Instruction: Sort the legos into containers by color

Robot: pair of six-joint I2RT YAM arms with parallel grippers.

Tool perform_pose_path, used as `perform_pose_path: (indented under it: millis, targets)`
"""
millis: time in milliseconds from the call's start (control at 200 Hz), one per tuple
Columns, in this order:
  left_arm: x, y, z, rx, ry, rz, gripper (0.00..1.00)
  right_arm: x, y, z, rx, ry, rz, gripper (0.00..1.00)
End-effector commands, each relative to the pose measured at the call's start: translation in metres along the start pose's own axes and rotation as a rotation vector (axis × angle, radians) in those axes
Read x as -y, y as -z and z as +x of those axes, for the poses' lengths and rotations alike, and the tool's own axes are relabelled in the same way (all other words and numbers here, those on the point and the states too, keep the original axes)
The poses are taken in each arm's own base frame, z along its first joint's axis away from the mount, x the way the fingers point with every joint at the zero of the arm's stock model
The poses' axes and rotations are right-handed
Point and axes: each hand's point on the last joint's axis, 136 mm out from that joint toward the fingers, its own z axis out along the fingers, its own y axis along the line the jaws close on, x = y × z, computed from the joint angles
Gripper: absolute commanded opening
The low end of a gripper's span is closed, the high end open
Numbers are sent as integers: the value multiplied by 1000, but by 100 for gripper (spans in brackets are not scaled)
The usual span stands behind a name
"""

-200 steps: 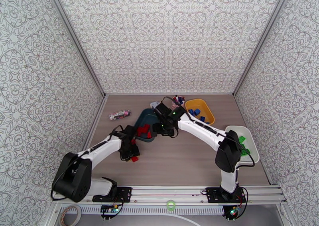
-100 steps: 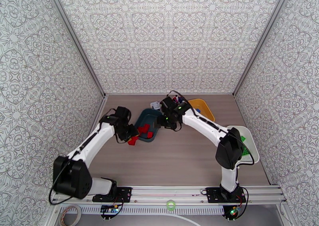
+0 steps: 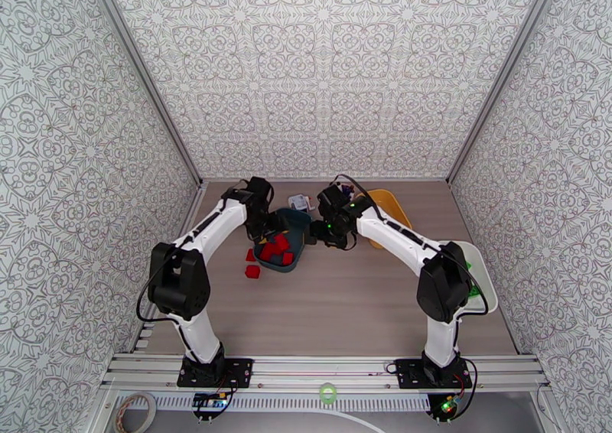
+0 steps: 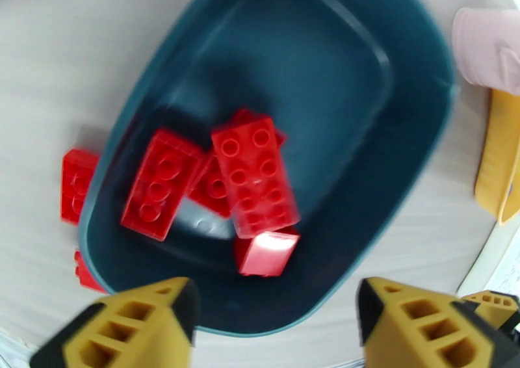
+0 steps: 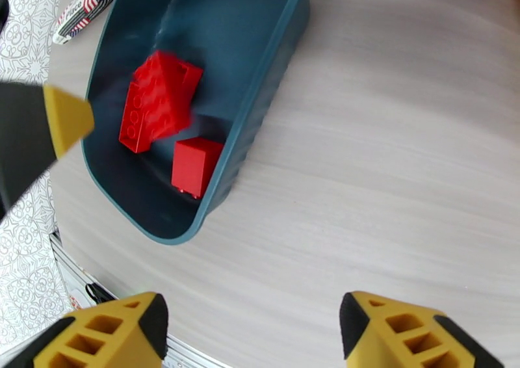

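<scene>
Calls for the left gripper point(image 4: 276, 305), jaws apart and empty above the dark teal tray point(image 4: 390, 83) of red legos point(image 4: 257, 174), over two stray red legos point(image 4: 78, 184) lying on the table point(image 4: 58, 70) just outside its left near wall, farther from the likewise parted, empty right gripper point(image 5: 250, 317).

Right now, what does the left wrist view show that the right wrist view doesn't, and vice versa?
Left wrist, not right: two loose red bricks on the table beside the teal tray, and a yellow tray's edge. Right wrist, not left: the striped packet's starred end; the left wrist catches just a striped corner. Both: the teal tray holding more red bricks, and the pink cup.
</scene>
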Motion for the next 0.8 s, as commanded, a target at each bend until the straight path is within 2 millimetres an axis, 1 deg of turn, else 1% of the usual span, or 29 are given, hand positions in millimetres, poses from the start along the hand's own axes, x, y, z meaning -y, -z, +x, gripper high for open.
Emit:
perform_pose_path:
  millis: [0,90,185,235,330,455,540,645,725,795]
  targets:
    - [-11,18,-3,22,-10,-41,77,-9,16,-4,29,37,-46,75]
    - [-30,29,-1,42,10,-63,77,-14,14,-6,22,45,-65,74]
    - [-57,40,5,66,47,-89,77,-19,10,-8,11,50,-86,72]
    - [-73,44,11,75,75,-103,77,-22,7,-9,1,52,-94,72]
    - [-99,42,30,66,120,-115,78,-27,3,-10,-13,57,-106,71]
    - [-119,31,58,25,136,-135,78,-37,-3,-9,-28,70,-118,71]
    - [-130,17,79,-11,139,-156,79,-48,-7,-7,-42,90,-132,71]
    - [-140,0,98,-43,140,-161,80,-60,-14,-2,-65,114,-140,73]
    - [-144,-10,105,-60,131,-165,80,-69,-18,4,-80,127,-146,75]
    - [-143,-16,105,-61,118,-162,81,-74,-20,8,-87,133,-148,76]
